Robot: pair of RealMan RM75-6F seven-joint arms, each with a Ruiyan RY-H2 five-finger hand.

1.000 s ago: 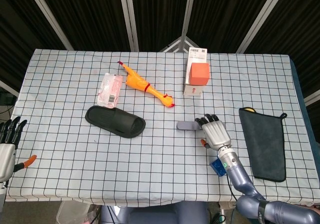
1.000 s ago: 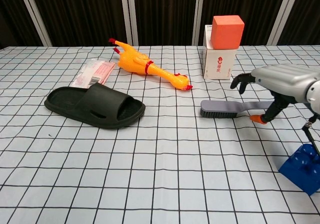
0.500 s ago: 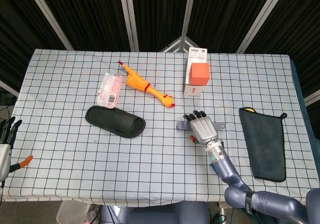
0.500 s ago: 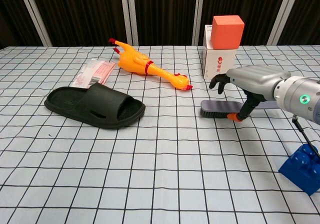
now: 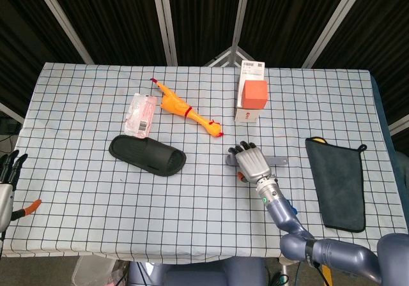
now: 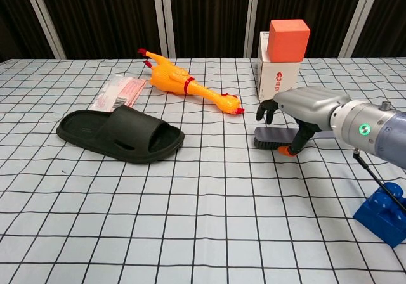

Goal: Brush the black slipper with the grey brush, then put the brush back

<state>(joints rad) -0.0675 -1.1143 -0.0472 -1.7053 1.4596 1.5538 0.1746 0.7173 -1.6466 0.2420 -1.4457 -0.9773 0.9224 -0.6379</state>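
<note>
The black slipper (image 5: 147,154) (image 6: 120,135) lies flat left of the table's middle. Right of the middle lies the grey brush (image 5: 277,161) (image 6: 269,140), bristles down, handle pointing right. My right hand (image 5: 251,163) (image 6: 306,104) arches over the brush's head, fingers curved past its far side and the orange-tipped thumb down in front of the bristles; no firm grip shows. My left hand (image 5: 6,184) hangs off the table's near left corner, fingers apart and empty, in the head view only.
A yellow rubber chicken (image 5: 188,113) (image 6: 184,84) and a pink packet (image 5: 140,115) lie behind the slipper. An orange block on a white box (image 5: 251,101) (image 6: 277,80) stands just behind the brush. A dark cloth (image 5: 337,182) lies far right; a blue block (image 6: 384,214) sits near right.
My right hand has slid left along the brush, from over the handle to over the bristle head. My left hand has stayed at the table's left corner.
</note>
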